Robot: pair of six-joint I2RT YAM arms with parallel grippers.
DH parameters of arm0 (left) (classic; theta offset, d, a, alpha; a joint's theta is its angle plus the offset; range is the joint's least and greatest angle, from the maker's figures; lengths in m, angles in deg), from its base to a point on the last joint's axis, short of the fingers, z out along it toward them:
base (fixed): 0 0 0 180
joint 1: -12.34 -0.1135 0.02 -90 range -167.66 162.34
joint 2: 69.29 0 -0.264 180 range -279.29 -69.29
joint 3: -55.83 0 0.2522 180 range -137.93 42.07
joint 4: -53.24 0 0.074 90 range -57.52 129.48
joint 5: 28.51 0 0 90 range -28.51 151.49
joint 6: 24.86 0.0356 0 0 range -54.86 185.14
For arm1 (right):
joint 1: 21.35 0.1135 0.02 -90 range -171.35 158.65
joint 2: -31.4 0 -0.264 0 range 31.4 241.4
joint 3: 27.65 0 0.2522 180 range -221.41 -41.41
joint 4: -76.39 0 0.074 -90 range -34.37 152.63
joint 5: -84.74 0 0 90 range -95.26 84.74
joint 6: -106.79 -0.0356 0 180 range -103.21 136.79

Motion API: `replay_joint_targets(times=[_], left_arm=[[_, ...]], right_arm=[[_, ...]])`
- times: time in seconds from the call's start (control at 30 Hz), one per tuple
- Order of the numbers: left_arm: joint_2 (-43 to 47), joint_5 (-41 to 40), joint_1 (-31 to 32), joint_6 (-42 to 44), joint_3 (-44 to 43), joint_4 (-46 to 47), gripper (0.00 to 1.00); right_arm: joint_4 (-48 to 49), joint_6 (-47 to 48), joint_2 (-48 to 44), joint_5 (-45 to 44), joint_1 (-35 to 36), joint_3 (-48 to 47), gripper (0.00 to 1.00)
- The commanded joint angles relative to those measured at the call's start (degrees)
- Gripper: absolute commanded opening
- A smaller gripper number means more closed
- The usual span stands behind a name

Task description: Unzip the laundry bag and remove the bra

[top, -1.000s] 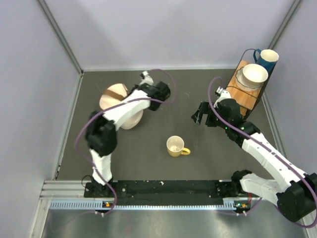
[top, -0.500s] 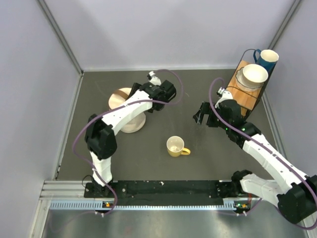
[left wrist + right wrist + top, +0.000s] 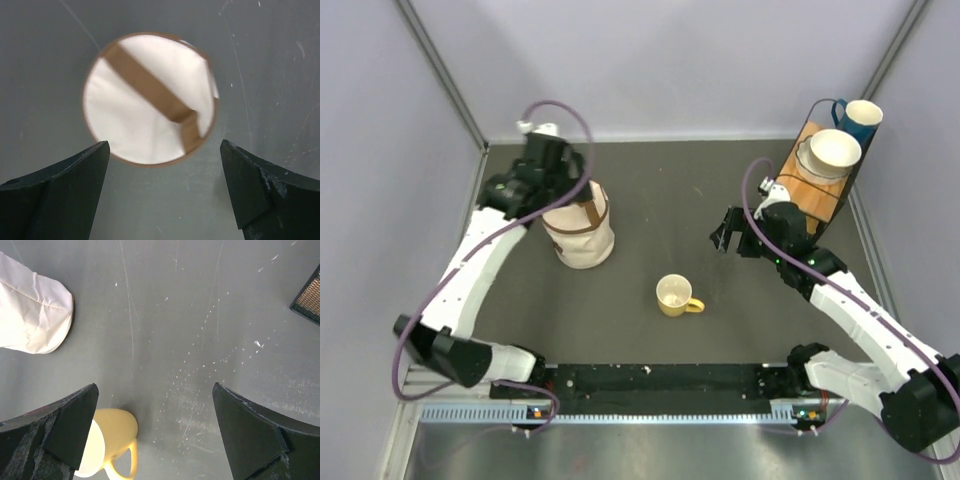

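Cream-white mesh trimmed in brown makes up the round, drum-shaped laundry bag (image 3: pixel 582 238), which stands upright on the far left part of the dark grey desk (image 3: pixel 670 190). From the left wrist view we look straight down on its round top (image 3: pixel 150 97), where a brown fabric strap (image 3: pixel 152 90) runs slantwise across it. We cannot tell how its zipper stands. The left gripper (image 3: pixel 555 170) hangs above the bag, its jaws apart and touching nothing. Nearer and to the right, well apart from the bag, a yellow ceramic mug (image 3: pixel 675 295) stands upright on the desk. The right gripper (image 3: pixel 725 232) hovers farther right, above bare desk, its jaws apart too and holding nothing; its camera shows the mug (image 3: pixel 107 440) near and the bag (image 3: pixel 32 315) to the left. At the far right, a black wire rack with a wooden board (image 3: pixel 810 185) carries a white bowl (image 3: pixel 835 150) and a blue mug (image 3: pixel 860 115).
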Motion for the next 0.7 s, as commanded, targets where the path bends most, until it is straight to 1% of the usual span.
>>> replay_joint_targets(times=[0.0,0.03,0.1,0.13,0.17,0.2,0.23,0.3,0.33,0.37,0.43,0.47,0.5,0.53,0.57,0.6,0.63,0.67], left_arm=[[8.3,16.8,-10.0,-3.8,10.2,8.0,0.97],[9.8,17.4,-13.3,-4.6,11.7,8.6,0.97],[10.9,18.8,-16.1,-5.7,16.1,9.1,0.97],[12.4,20.7,-19.1,-6.6,17.9,10.1,0.97],[13.3,23.0,-20.7,-6.9,19.9,13.0,0.97],[14.2,24.5,-22.2,-7.0,23.9,15.5,0.97],[15.2,28.2,-25.0,-7.2,25.5,17.2,0.95],[15.1,31.8,-26.7,-6.7,29.4,23.1,0.91],[13.5,31.6,-26.8,-6.0,30.3,24.4,0.87],[12.2,31.8,-26.8,-5.8,30.8,25.2,0.79],[7.6,33.1,-26.8,-5.5,30.6,24.9,0.71],[6.1,35.3,-28.2,-5.8,30.0,24.2,0.58],[5.1,36.0,-28.3,-6.2,29.9,24.1,0.48],[4.2,36.8,-28.3,-7.4,30.1,24.5,0.32],[4.2,37.6,-28.2,-8.2,31.4,25.1,0.19],[4.6,37.3,-28.3,-9.0,32.0,25.8,0.00],[6.5,36.9,-28.1,-11.4,32.7,26.4,0.00],[8.0,36.5,-28.2,-13.0,35.3,27.3,0.00]], right_arm=[[1.9,0.0,-1.3,0.2,0.7,0.1,0.99],[2.0,0.0,-1.3,0.2,0.7,0.1,0.99],[2.1,0.0,-1.1,1.6,0.7,0.1,0.99],[2.3,0.2,-1.1,2.0,0.7,0.0,0.99],[2.2,0.3,-1.0,2.3,0.7,0.0,0.99],[2.2,0.2,-1.0,2.8,0.7,0.0,0.99],[2.2,0.3,-1.0,3.0,0.7,0.2,0.99],[2.2,0.2,-1.0,3.6,0.7,0.3,0.99],[2.3,0.3,-0.8,3.9,0.7,0.2,0.99],[2.2,0.6,-0.7,4.2,0.8,0.0,0.99],[2.1,1.0,-0.8,5.1,0.8,-0.4,0.99],[1.9,1.1,-1.0,5.1,1.0,-0.5,0.99],[1.8,1.2,-1.2,5.1,1.1,-0.4,0.99],[1.5,1.1,-1.4,5.0,1.0,-0.1,0.99],[1.5,0.9,-1.7,5.0,1.2,0.2,0.99],[1.5,0.9,-1.8,5.0,1.1,0.3,0.99],[1.3,0.9,-1.8,5.2,1.1,0.5,0.99],[1.3,0.7,-1.6,5.4,1.1,0.7,0.99]])
